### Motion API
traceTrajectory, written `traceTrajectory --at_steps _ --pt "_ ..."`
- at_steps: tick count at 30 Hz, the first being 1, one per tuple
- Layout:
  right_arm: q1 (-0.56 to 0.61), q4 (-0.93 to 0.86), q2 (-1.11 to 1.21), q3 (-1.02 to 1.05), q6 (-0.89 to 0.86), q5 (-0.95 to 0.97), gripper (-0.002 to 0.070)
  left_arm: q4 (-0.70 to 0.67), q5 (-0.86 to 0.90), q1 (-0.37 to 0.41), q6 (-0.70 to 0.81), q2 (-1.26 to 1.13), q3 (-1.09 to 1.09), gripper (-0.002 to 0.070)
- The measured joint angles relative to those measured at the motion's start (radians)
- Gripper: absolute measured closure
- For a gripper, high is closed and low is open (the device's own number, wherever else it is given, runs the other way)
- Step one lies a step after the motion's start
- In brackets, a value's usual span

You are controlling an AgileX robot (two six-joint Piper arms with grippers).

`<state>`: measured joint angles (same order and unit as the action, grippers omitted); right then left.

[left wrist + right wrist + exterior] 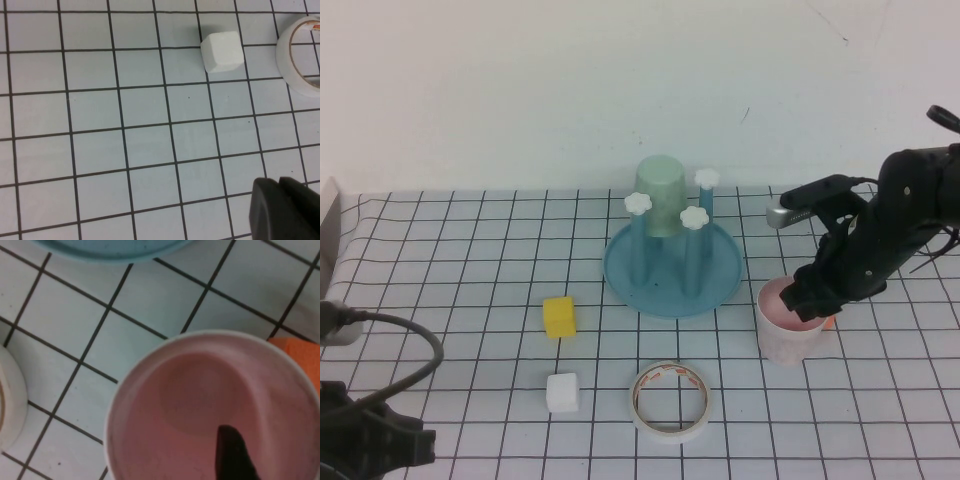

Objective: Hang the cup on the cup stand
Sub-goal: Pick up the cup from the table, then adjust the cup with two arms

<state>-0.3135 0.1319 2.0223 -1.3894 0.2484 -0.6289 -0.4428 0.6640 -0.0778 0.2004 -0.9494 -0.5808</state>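
I am lowering my right gripper, jaws spread, one inside the light, stiff, slick-looking cup standing beside the cup stand, aiming to pinch its rim, while my left gripper is resting closed.

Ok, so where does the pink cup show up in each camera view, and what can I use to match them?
High view: the pink cup stands upright at right, beside the cup stand, with the open right gripper at its rim.
Left wrist view: not in it; only the white block, tape roll and shut left gripper.
Right wrist view: it fills the lower part, one finger inside.
Shared landmark: the tape roll.
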Motion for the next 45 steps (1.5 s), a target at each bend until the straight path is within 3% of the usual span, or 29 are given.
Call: traceTrajectory --at_steps 3,16,25,31,35,39,42,45 --pt "0.000 0.000 0.002 0.000 0.000 -0.005 0.0365 0.000 0.000 0.000 0.000 0.000 0.000 0.0678" --pt "0.000 -0.004 0.008 0.000 -0.001 -0.002 0.0649 0.000 -0.002 0.000 0.000 0.000 0.000 0.0678" --pt "-0.001 -0.040 -0.037 0.000 -0.001 -0.055 0.0660 0.000 -0.037 0.000 0.035 0.000 0.000 0.0678" --pt "-0.001 -0.038 -0.222 0.000 -0.020 -0.129 0.0660 -0.028 -0.198 0.000 0.058 0.000 0.000 0.0679" --pt "-0.001 0.032 -0.394 0.015 0.001 -0.131 0.0660 -0.217 -0.230 0.000 0.172 0.000 -0.004 0.0679" --pt "-0.001 0.194 -0.561 0.072 0.069 -0.043 0.0660 -0.600 -0.210 0.000 0.507 0.003 -0.022 0.0679" --pt "-0.001 0.424 -0.667 0.156 0.198 0.066 0.0660 -0.907 -0.181 0.000 0.756 0.026 -0.024 0.0679" --pt "-0.001 0.705 -0.730 0.275 0.372 0.143 0.0660 -1.104 -0.162 0.000 0.922 0.067 -0.028 0.0678"
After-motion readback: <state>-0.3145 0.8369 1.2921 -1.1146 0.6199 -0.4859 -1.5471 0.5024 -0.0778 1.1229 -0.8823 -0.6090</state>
